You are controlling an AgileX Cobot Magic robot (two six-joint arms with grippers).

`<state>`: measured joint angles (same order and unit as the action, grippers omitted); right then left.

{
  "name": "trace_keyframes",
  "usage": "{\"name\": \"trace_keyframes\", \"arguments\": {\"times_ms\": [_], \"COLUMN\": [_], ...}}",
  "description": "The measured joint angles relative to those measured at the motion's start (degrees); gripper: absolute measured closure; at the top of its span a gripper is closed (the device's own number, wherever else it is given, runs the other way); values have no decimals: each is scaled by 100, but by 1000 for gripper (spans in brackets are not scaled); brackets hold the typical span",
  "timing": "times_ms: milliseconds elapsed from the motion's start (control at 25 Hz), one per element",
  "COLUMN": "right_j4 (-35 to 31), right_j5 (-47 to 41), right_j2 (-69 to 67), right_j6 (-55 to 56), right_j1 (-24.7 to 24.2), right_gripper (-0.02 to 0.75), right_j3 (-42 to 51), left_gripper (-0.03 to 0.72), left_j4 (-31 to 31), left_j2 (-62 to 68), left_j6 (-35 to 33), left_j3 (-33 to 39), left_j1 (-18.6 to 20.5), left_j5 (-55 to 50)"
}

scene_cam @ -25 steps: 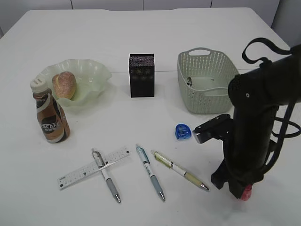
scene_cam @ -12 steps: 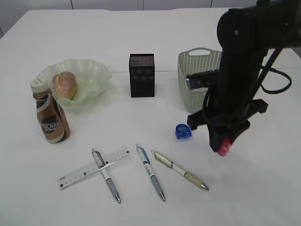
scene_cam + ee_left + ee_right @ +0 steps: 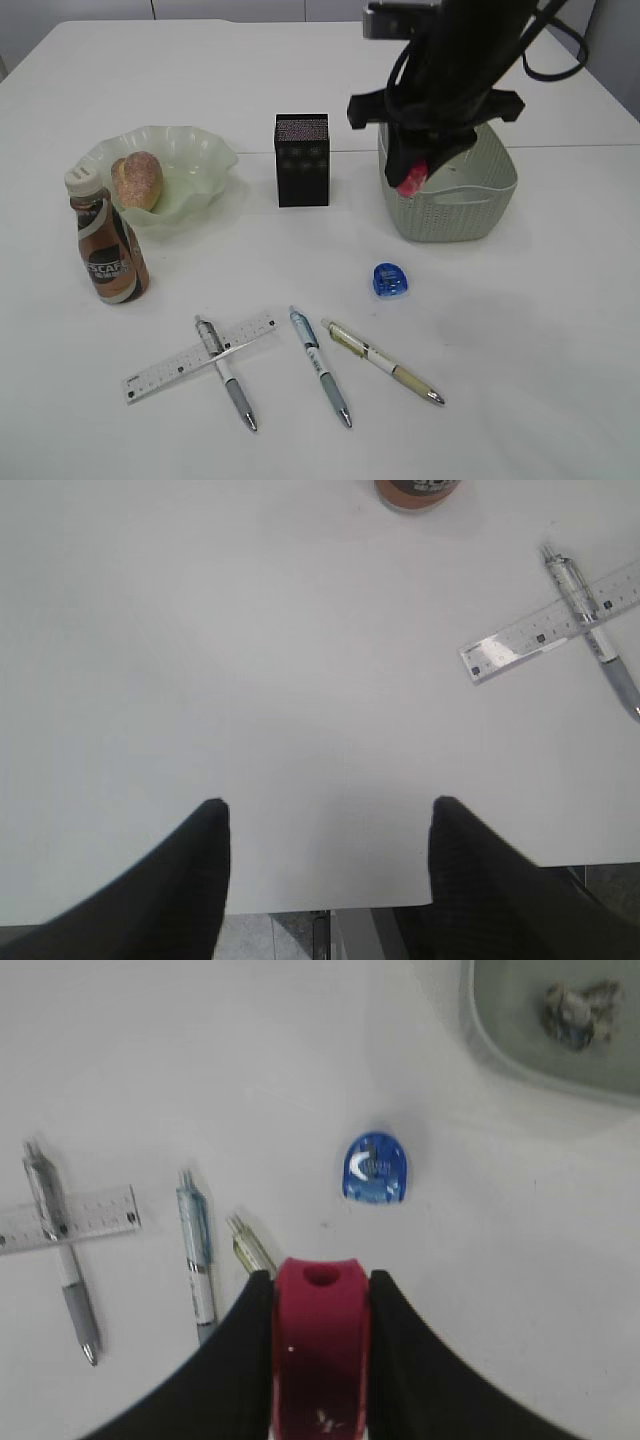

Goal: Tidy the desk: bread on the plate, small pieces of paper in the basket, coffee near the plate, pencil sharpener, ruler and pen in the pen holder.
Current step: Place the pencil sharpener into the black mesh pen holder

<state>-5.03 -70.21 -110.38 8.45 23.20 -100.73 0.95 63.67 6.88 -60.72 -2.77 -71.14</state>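
Right arm over the basket with a red piece in its jaws

Three pens, one ruler, one blue sharpener, one coffee bottle reading "NESCAFE", one bread in the plate, one pen holder, one basket holding a crumpled paper scrap, all on the white surface. The right gripper, jaws narrowly set and clamped on a red sharpener, has risen from the near right edge to above the basket. The left gripper hangs with jaws well apart, empty
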Motion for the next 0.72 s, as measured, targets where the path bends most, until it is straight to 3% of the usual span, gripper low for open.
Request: {"name": "trace_keyframes", "arguments": {"times_ms": [200,520,720], "right_j4": [0,-9,-9], "right_j5": [102,2261,3006], "right_j2": [-12,-166,-532], "right_j6": [-38,-129,-140], "right_j1": [0,0,0], "right_gripper": [557,557,557], "right_j3": [-749,-931,-931], "left_gripper": [243,246,249], "left_j4": [0,0,0], "left_j2": [0,0,0], "left_j6": [0,0,0], "left_j3": [0,0,0], "left_j1": [0,0,0], "left_j5": [0,0,0]}}
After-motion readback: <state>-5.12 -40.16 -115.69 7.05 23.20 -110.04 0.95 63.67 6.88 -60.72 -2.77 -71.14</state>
